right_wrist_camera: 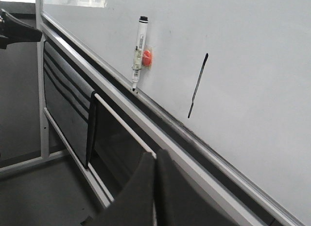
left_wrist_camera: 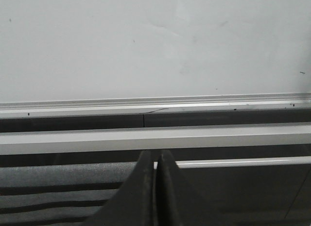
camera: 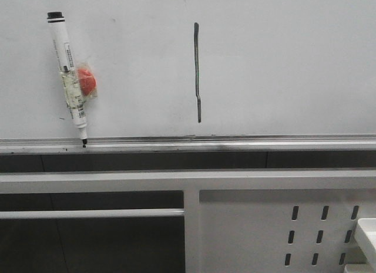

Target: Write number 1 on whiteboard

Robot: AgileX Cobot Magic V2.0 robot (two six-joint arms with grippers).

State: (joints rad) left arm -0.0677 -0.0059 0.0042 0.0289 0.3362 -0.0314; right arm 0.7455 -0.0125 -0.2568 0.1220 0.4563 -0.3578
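Front view: number 1 point(camera: 197, 70) drawn mid-whiteboard point(camera: 282, 61), above silver rail point(camera: 235, 145). Marker pen point(camera: 69, 73) parked left, tip on rail; probably light, rigid, slippery; best taken mid-barrel. Left gripper point(left_wrist_camera: 155, 187) and right gripper point(right_wrist_camera: 155, 187) both clenched, empty, well apart from stroke and pen.

You're looking at an office or lab: a large whiteboard point(camera: 282, 67), marker pen point(camera: 69, 76), slotted metal panel point(camera: 276, 232).
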